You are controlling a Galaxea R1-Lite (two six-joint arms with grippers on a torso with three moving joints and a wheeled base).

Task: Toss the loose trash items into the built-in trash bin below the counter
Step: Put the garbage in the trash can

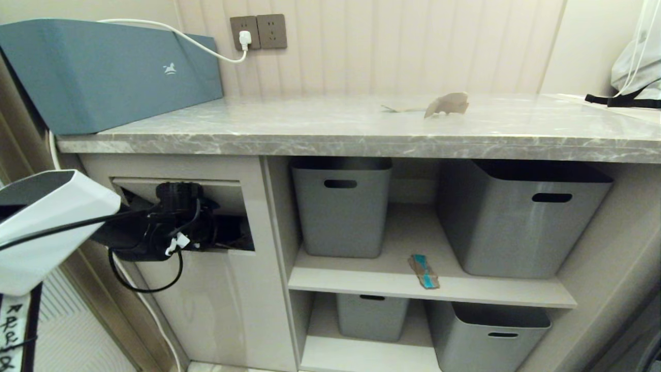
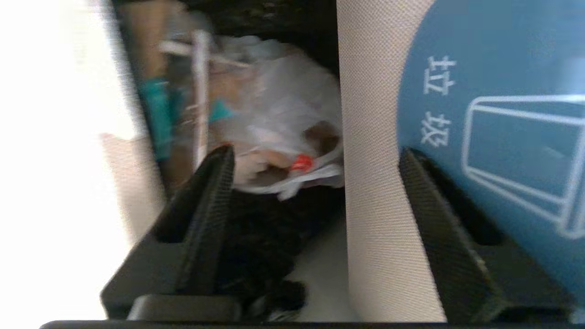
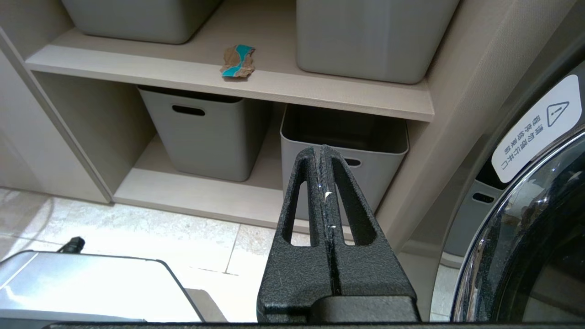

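Nearest you, at about 8 o'clock in the head view, your left arm reaches into the built-in trash bin (image 1: 206, 268), and the left pincer (image 1: 178, 227) sits in the opening with the flap (image 2: 379, 183) pushed inward. In the left wrist view its jaws stand wide with nothing between them but the flap's edge: one finger lies against the blue sticker (image 2: 493, 114) with the white bin icon, the other hangs over the bin's dark inside. Past that finger you see the rubbish pile (image 2: 274, 119) already in the bin: a crumpled clear bag, brown pieces and bits of teal; the blur hides more detail.

Your right pincer (image 3: 322, 157) is outside the head view. Its own camera shows the jaws pressed together and empty, held low above the tiled floor and pointing at the lower grey tub (image 3: 343, 137).

Further in, at 5 o'clock from the head view's middle, a cardboard scrap with a teal stripe (image 1: 424, 271) lies on the upper shelf (image 1: 361, 279), between the two upper grey tubs (image 1: 338, 212) and near the shelf's front edge.

Farthest, at 1 o'clock, a torn brown scrap (image 1: 448, 104) rests on the grey marble tabletop (image 1: 310, 129), with a thinner sliver just beside it. At 10 o'clock the blue-teal box (image 1: 103, 72) stands on the tabletop's end, a white cable running from behind it to the wall socket (image 1: 245, 36).
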